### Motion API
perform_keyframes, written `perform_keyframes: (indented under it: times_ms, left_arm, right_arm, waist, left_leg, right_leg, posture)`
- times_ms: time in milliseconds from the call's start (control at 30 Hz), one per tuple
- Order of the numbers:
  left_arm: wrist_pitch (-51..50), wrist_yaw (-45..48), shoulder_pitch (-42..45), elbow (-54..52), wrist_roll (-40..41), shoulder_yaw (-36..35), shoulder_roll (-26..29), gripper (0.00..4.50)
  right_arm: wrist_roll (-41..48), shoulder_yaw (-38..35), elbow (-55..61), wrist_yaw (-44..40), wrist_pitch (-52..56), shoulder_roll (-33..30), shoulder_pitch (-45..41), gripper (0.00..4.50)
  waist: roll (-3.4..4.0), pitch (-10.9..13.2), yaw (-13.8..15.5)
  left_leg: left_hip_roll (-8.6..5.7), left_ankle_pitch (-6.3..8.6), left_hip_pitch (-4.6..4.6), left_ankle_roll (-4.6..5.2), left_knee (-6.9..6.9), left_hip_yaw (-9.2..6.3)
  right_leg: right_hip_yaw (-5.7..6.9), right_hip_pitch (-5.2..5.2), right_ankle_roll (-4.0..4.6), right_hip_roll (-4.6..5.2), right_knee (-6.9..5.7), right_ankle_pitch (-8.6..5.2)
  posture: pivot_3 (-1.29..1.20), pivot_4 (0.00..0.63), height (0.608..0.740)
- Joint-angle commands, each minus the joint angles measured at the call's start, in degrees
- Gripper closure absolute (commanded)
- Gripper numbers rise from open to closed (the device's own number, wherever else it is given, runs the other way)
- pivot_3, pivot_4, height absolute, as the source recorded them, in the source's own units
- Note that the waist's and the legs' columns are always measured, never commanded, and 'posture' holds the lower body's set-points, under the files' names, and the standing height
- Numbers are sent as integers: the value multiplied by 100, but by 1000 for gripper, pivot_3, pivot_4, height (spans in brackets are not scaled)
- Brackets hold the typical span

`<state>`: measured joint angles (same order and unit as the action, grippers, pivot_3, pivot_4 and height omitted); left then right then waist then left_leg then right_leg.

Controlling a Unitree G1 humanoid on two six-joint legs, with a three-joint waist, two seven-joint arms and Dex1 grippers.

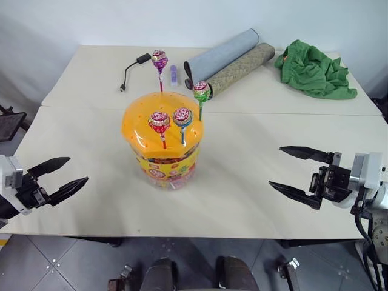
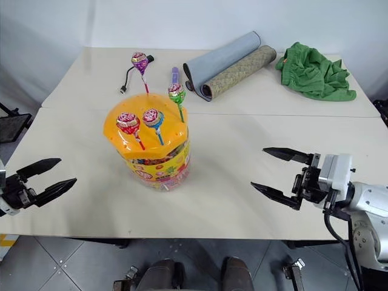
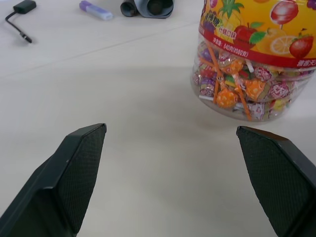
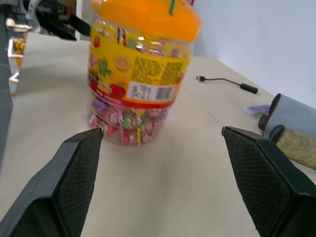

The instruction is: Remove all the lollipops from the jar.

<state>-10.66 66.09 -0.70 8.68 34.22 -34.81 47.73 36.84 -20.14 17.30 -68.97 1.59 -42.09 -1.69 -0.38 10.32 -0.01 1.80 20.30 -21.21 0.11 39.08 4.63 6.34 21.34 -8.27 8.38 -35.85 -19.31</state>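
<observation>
In our left wrist view the jar [image 3: 252,64] is cut off by the picture's edge above its label, so we cannot see its lid there, and the rolled grey mat [image 3: 148,7] shows just its end. In our right wrist view the green stick [image 4: 172,6] of one lollipop runs out of the picture, its sweet unseen. The finest print on the jar's label [image 4: 148,90] is too small for us to read. From the head, the left gripper [image 1: 57,179] has its wrist cut off at the picture's border.
</observation>
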Motion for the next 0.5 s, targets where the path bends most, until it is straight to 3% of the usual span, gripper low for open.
perform_keyframes:
  times_ms: [33,233,333,400,500]
  left_arm:
    - [-152,70,5,-36,70,-68,217,18]
    - [-2152,-415,1115,-228,1828,-531,311,18]
    - [-2872,-496,2091,-244,2545,-382,419,18]
    - [-3107,-321,2971,-116,2603,104,454,18]
    - [-2970,-142,3918,283,2078,868,324,18]
  right_arm:
    - [-34,53,-115,-188,-216,40,81,486]
    - [1024,-153,604,474,441,290,-79,486]
    - [1771,-266,1249,1254,919,273,-357,486]
    - [2185,-346,1572,1657,1129,237,-561,486]
    - [2458,-376,1800,1971,1292,225,-765,486]
  waist:
    - [0,0,-3]
    - [-6,3,5]
    - [-6,3,12]
    - [-8,3,40]
    - [-11,0,47]
  left_leg:
    - [0,0,0,0,-1,0]
    - [4,-3,-3,-1,7,-24]
    - [7,-3,-3,-1,7,-35]
    - [-1,-3,-6,-2,10,-40]
    - [-12,-5,-4,-4,12,-49]
  right_leg:
    - [0,2,0,0,0,0]
    - [1,2,-1,1,-12,1]
    - [2,1,-4,7,-14,2]
    - [5,-1,-5,7,-14,3]
    - [17,-9,-7,4,-12,5]
  posture:
    - [0,150,740]
    - [0,150,740]
    - [0,150,740]
    - [0,150,740]
    - [0,150,740]
